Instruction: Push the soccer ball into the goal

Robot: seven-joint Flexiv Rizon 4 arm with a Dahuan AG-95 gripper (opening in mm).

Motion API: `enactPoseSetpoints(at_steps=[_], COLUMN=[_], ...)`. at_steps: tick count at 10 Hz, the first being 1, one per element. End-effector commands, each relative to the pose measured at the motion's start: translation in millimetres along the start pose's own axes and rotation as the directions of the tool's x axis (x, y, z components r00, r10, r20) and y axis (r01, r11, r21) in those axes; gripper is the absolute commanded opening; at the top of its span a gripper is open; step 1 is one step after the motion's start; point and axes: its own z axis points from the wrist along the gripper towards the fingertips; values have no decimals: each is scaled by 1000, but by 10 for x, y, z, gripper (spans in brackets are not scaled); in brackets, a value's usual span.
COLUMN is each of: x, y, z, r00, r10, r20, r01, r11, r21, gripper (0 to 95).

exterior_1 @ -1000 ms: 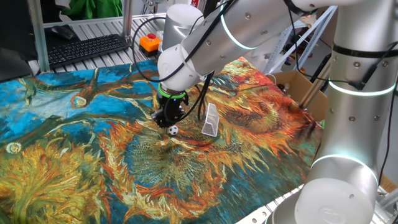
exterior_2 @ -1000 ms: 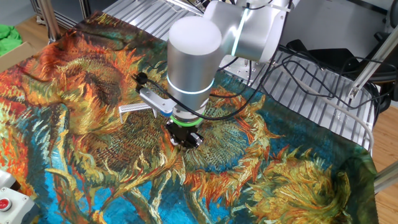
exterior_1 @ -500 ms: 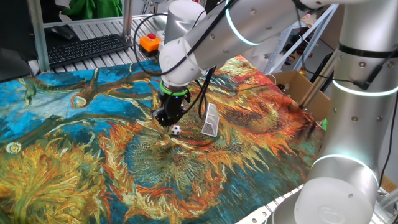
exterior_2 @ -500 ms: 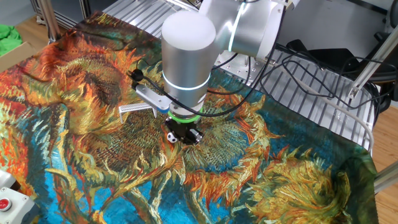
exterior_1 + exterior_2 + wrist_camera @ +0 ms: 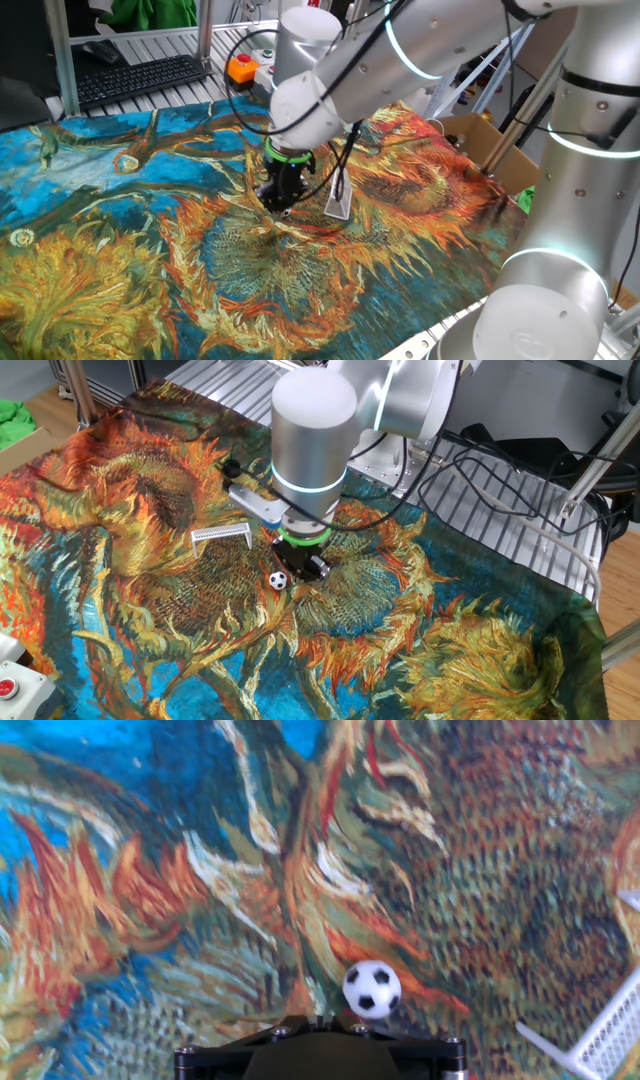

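The soccer ball [image 5: 277, 580] is a tiny white ball with black patches on the sunflower-print cloth. It sits just ahead of my gripper [image 5: 312, 567], whose fingers stand close together with nothing between them, tips down near the cloth. The goal [image 5: 222, 537], a small white frame with mesh, stands a short way beyond the ball. In the hand view the ball [image 5: 372, 988] sits just ahead of my gripper [image 5: 320, 1020], and the goal [image 5: 608, 1040] shows at the lower right. In the one fixed view my gripper [image 5: 277, 203] hides the ball, and the goal [image 5: 338, 193] stands to its right.
A painted cloth [image 5: 120, 250] covers the table. A keyboard [image 5: 140, 78] and an orange button box [image 5: 241, 67] sit at the back. A cardboard box [image 5: 480, 140] stands off the right edge. Cables [image 5: 500, 480] lie on the slatted surface behind the arm.
My gripper has moved towards the goal. The ball has rolled ahead of it; it now shows beside the gripper in the other fixed view and is hidden in the one fixed view.
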Motion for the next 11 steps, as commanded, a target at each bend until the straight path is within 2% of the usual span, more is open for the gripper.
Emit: enactPoseSetpoints(at_steps=[1, 7, 11], x=[36, -132, -301], y=[-32, -231, -276], z=[42, 154, 136], r00=[1000, 1000, 1000], r10=[5, -5, -1], r20=[4, 15, 16], r01=[-5, 5, 1], r11=[1000, 1000, 1000], r21=[-1, -10, -10], gripper=[0, 0, 0])
